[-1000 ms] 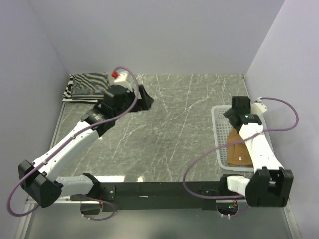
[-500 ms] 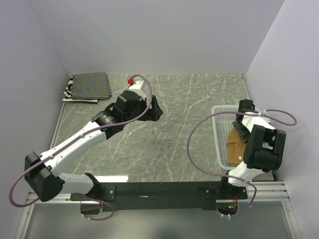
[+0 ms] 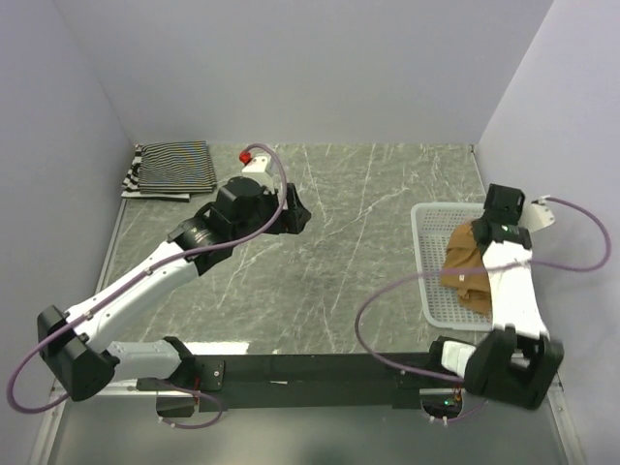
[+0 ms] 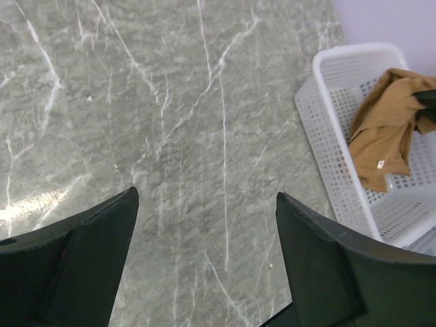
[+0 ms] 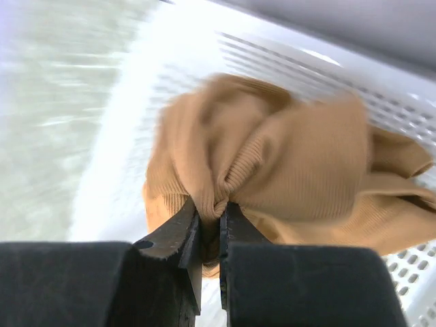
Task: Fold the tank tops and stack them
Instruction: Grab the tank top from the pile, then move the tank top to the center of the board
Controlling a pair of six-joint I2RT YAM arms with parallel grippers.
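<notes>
The plain tan-brown tank top (image 3: 463, 268) is bunched up in the white basket (image 3: 424, 242) at the right. My right gripper (image 5: 211, 208) is shut on a pinched fold of this tan top (image 5: 293, 157), just above the basket (image 5: 272, 54). A folded thin-striped tank top (image 3: 179, 165) lies in the far left corner. Wider black-and-white stripes (image 3: 133, 176) peek out beneath its left edge. My left gripper (image 4: 206, 194) hangs open over bare marble left of centre, with nothing between its fingers. Its camera sees the tan top (image 4: 388, 129) draped in the basket (image 4: 327, 116).
The grey marble tabletop (image 3: 368, 223) is walled at the back and on both sides. The basket stands against the right wall. A purple cable (image 3: 572, 257) loops beside the right arm, and another arcs over the left wrist (image 3: 276, 179).
My right gripper has gone from open to shut on the tan top and raised a bunch of it. My left arm has swung right, away from the striped pile, still open.
</notes>
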